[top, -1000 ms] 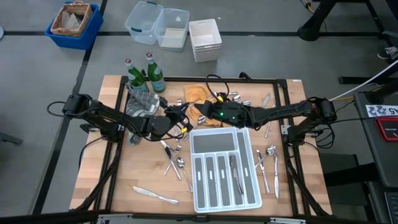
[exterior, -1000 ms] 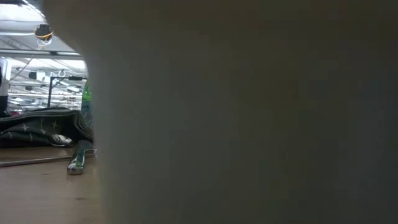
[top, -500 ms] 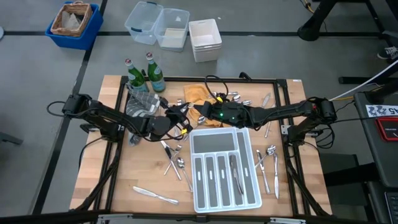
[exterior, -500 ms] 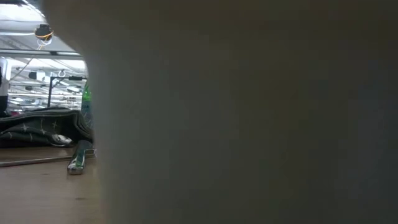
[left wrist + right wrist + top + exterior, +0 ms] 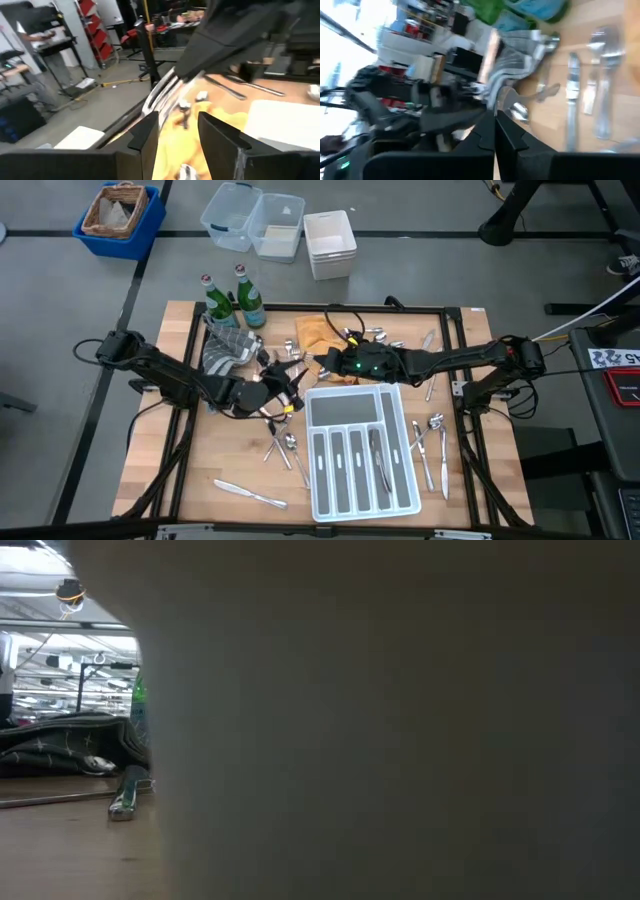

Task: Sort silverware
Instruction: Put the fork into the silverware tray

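Your tabletop (image 5: 150, 450) is pale wood inside a black frame, with grey floor and plastic bins beyond it. The left pincer (image 5: 283, 385) hovers well above the wood just off the tray's (image 5: 400, 502) far-left corner, its fingers (image 5: 145, 132) spread with nothing between them. Right in front of it lies a yellow cloth (image 5: 220, 117), and just on the near side of it a small clutter of silverware (image 5: 283, 442) fans out across the wood. The right pincer (image 5: 322, 365) reaches in from the opposite side and ends close to the left one, fingers (image 5: 512, 137) pressed together and holding a fork. Past its tips lie a knife (image 5: 572, 102) and two spoons (image 5: 606, 60) on the wood (the wrist view is blurred, so take the count loosely). Two green bottles (image 5: 232, 300) stand behind the left pincer. More silverware lies beside the tray on the right arm's side (image 5: 432, 445), one piece rests inside a tray slot (image 5: 378, 460), and a knife (image 5: 248, 494) lies alone near the front edge. The low view is almost wholly blocked.
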### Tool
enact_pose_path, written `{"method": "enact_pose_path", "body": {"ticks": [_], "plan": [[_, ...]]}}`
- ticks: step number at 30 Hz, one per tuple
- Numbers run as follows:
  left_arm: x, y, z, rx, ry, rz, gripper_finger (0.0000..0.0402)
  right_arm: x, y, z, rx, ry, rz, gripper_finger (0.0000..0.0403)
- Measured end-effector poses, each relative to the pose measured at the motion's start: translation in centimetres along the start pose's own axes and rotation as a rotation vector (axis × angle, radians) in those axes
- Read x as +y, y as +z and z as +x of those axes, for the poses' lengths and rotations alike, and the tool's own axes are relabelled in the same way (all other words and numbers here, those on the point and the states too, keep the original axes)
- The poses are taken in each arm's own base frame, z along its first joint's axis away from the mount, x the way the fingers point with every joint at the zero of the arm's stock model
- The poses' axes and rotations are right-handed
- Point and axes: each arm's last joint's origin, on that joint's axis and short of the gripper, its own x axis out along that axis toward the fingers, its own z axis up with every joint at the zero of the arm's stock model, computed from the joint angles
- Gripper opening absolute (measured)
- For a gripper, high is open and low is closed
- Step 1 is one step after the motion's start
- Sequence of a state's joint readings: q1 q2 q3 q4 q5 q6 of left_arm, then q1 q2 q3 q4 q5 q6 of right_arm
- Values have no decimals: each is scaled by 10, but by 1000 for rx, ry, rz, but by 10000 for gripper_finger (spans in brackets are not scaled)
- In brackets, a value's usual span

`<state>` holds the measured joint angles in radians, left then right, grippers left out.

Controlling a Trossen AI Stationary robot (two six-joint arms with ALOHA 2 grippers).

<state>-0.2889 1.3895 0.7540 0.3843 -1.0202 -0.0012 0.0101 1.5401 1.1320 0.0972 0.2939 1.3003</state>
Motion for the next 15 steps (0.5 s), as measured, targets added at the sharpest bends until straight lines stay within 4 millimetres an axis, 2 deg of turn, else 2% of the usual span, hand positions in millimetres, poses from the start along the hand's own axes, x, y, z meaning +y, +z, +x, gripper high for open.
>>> {"method": "enact_pose_path", "body": {"ticks": [8, 15], "plan": [[0, 6, -22, 0, -43, -90, 129, 8, 16, -38, 94, -57, -2, 0], [12, 13, -37, 10, -64, -121, 129, 21, 24, -79, 343, -6, 174, 0]]}}
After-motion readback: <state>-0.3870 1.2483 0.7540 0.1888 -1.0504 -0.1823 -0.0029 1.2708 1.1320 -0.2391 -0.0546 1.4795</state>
